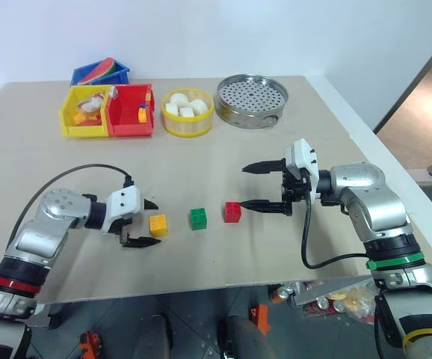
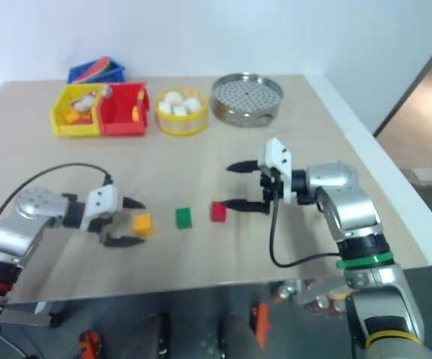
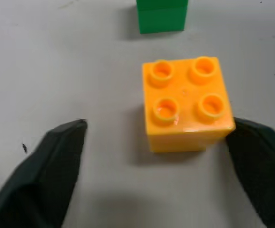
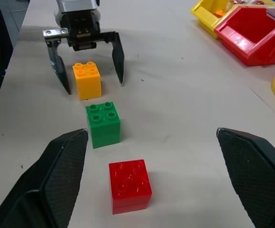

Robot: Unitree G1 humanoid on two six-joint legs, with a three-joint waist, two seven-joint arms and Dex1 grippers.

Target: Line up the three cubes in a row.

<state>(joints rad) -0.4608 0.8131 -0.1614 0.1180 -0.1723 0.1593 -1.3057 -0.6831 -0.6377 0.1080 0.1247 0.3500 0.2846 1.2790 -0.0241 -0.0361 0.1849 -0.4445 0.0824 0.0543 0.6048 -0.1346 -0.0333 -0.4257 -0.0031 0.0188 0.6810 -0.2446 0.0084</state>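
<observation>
We see the left hand (image 1: 143, 223) low over the table (image 1: 223, 157), its two black fingers (image 3: 47, 166) spread apart on either side of the orange-yellow cube (image 1: 158, 225). One finger lies just beside a lower corner of that cube; the other stands clear of it, with bare table between. The cube rests on the table, studs up, not clamped.

Next along the row we find the green cube (image 1: 198, 218), then the red cube (image 1: 232, 212), each standing apart from its neighbour. The three form a nearly straight line that rises slightly toward the robot's right.

Beyond the red cube we note the right hand (image 1: 263, 186), fingers wide apart and empty. Its lower finger points at the red cube and ends well above the table.

At the far edge of the table we observe a yellow bin (image 1: 85, 112) and a red bin (image 1: 131, 110) side by side, a blue bin (image 1: 100, 73) behind them, a round yellow basket (image 1: 187, 123) of white lumps (image 1: 185, 105), and a perforated metal steamer tray (image 1: 252, 100).
</observation>
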